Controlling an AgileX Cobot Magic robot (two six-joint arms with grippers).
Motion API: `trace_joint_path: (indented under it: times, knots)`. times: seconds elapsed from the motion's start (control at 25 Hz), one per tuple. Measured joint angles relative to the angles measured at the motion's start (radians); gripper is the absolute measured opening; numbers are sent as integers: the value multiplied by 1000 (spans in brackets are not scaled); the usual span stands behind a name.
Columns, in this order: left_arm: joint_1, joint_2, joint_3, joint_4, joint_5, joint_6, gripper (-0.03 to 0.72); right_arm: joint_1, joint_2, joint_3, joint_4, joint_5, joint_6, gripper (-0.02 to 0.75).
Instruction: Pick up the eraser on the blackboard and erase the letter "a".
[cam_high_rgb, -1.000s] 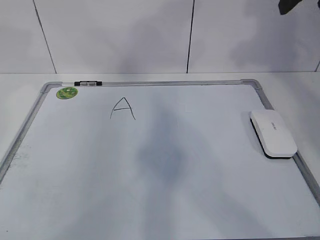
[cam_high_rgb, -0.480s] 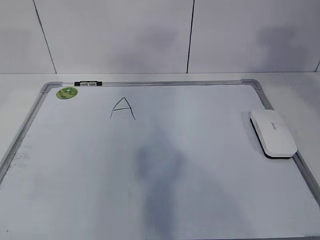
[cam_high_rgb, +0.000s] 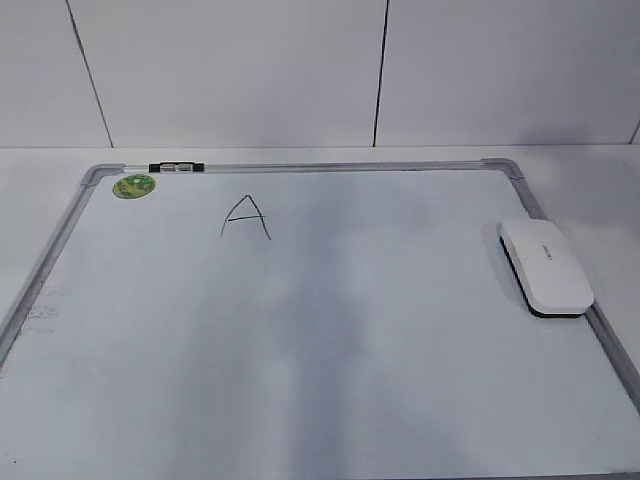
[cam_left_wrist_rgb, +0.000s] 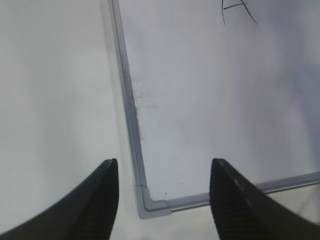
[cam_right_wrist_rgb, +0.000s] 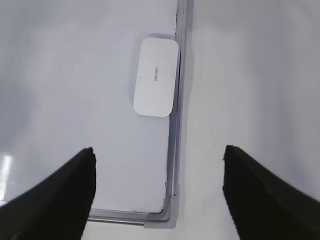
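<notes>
Hanging high over the board's near right corner, the right pincer (cam_right_wrist_rgb: 157, 192) has its jaws spread wide and empty. Ahead of it lies the white eraser (cam_right_wrist_rgb: 156, 77), flat on the blackboard (cam_high_rgb: 330, 350) with its long side against the right frame rail. The left pincer (cam_left_wrist_rgb: 164, 197) is likewise agape with nothing in it, above the near left corner. Farther up the board stands a thin angular capital "A" (cam_high_rgb: 245, 217), near a round green sticker (cam_high_rgb: 134, 185); no cursive "a" shows anywhere. To my eye the pickup is not yet begun: the right arm should descend, straddle the eraser across its narrow width, and close.
</notes>
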Motion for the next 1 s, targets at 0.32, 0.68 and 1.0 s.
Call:
trace_joint_path:
  times: [0.32, 0.68, 1.0]
  knots:
    - [-24, -199, 140, 15, 5, -4, 432, 0, -196, 180, 0, 0, 0, 594]
    - [-25, -441, 277, 15, 8, -13, 430, 0, -449, 376, 0, 4, 0, 594]
    - [-25, -595, 458, 15, 12, -24, 416, 0, -590, 512, -19, 4, 0, 594]
